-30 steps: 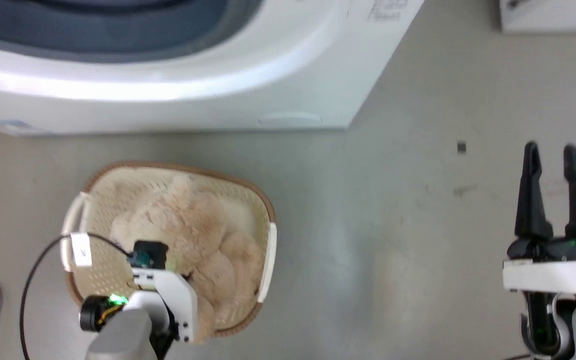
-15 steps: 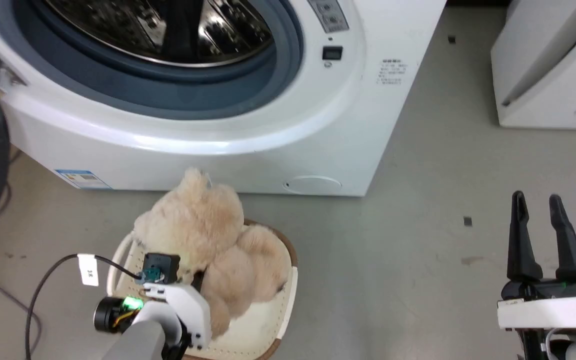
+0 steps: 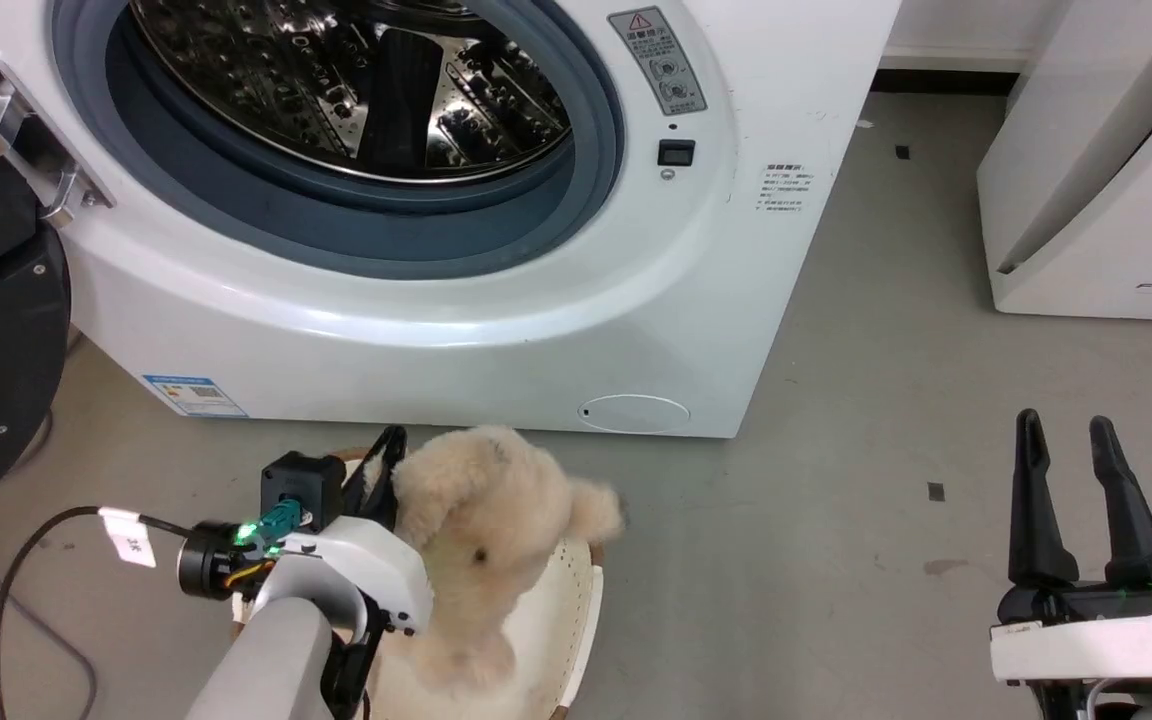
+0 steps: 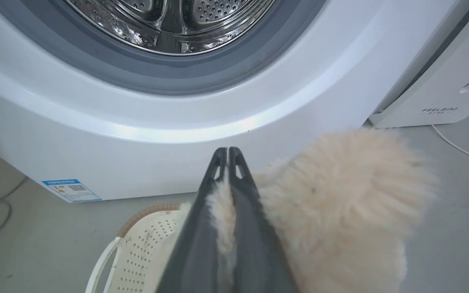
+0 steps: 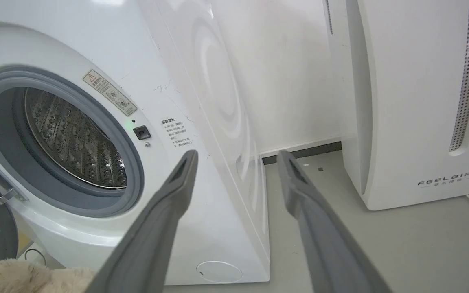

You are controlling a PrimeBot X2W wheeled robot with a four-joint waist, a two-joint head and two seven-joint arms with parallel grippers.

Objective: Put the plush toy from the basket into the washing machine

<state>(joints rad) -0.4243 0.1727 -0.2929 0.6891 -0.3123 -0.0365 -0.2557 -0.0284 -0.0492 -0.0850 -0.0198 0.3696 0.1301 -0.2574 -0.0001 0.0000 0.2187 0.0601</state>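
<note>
Pinching toy [image 3: 496,510] fur, plain in its wrist view, above the basket [image 3: 581,610], left gripper [image 4: 227,152] faces the washer's [image 3: 436,330] open porthole [image 3: 356,90]; right gripper [image 3: 1068,440] gapes empty near the appliance [image 3: 1086,230].

Pale grey forearm [image 3: 256,660] under a white wrist shell [image 3: 376,570]; black camera block [image 3: 301,485] with a teal plug; thin black cable [image 3: 66,513] carrying a white tag [image 3: 126,535]; green lights; left gripper [image 4: 227,151] and right gripper [image 3: 1064,420] have long dark tapered fingers.

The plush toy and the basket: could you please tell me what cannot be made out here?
- The basket: its floor, head view, covered by the plush toy.
- Which part the left gripper pinches: left wrist view, buried in fur.
- The washing machine: sticker print, head view, too small.
</note>
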